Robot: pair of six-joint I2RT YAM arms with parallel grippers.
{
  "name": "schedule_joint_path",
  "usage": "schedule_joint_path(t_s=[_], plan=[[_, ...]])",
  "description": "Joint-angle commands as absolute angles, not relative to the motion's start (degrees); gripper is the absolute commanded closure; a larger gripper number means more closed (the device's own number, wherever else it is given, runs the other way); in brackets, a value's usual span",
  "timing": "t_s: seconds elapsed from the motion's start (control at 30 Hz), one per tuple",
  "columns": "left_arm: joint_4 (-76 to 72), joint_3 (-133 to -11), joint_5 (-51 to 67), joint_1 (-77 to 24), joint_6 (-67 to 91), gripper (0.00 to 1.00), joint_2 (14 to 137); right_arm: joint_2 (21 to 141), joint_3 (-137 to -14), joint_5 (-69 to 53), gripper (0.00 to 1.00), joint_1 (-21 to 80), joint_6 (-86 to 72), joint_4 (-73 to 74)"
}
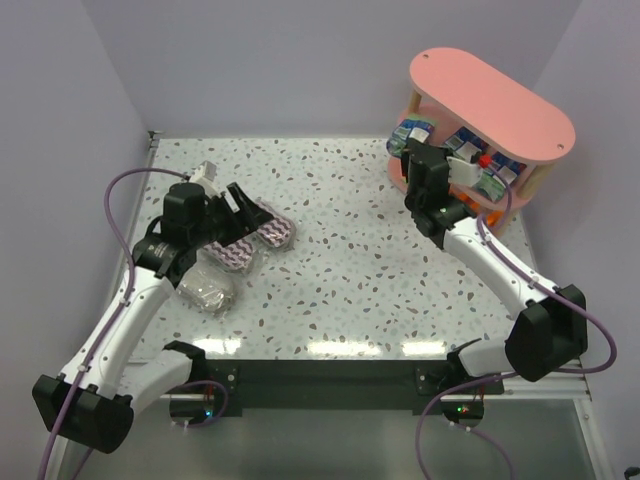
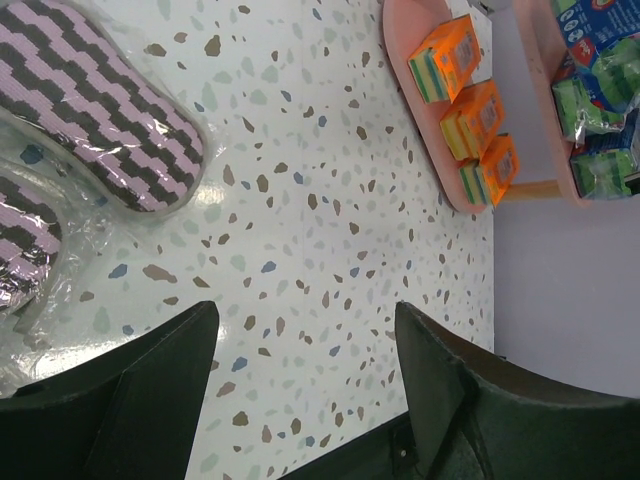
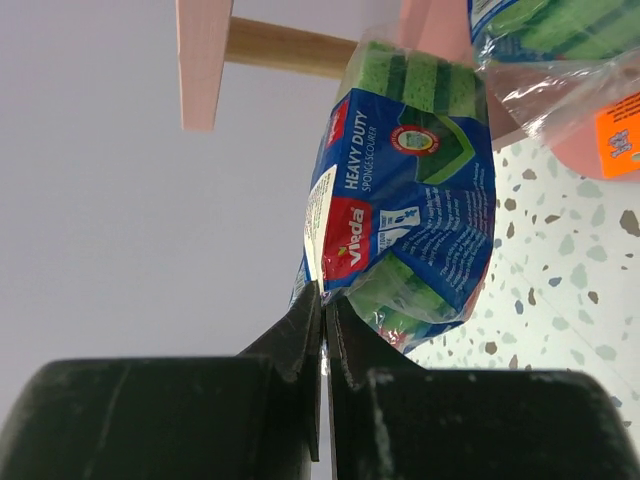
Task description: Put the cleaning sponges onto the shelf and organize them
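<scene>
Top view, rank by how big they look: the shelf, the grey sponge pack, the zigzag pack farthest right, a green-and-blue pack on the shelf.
1. shelf, clearly largest.
2. grey sponge pack and zigzag pack: alike, both partly hidden, so unranked.
3. green-and-blue pack, smallest, though farther from the camera.

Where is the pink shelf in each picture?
Top external: pink shelf at the top right.
Left wrist: pink shelf at the top right, holding orange packs.
Right wrist: pink shelf along the top, behind the green-and-blue pack.
Shared landmark: the speckled table, in all three.
</scene>
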State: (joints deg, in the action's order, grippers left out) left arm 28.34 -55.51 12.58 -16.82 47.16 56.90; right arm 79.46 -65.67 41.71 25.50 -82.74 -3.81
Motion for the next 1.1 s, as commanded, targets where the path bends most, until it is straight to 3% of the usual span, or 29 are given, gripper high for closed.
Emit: schedule_joint_path(t_s=[0.0, 0.97, 1.07], plan=[[28.39, -55.37, 12.92, -16.35, 46.14, 0.24, 55.81, 77.95, -66.88, 48.42, 1.0, 25.58, -84.9, -2.9], [29.0, -54.32, 13.45, -16.08, 45.97, 0.25, 56.86, 95.0, -82.17, 54.22, 1.0, 23.73, -99.4, 11.95], [29.0, -54.4, 13.71, -15.91, 45.7, 0.25, 57.39, 95.89, -83.23, 55.1, 0.96, 23.73, -101.42, 13.88]])
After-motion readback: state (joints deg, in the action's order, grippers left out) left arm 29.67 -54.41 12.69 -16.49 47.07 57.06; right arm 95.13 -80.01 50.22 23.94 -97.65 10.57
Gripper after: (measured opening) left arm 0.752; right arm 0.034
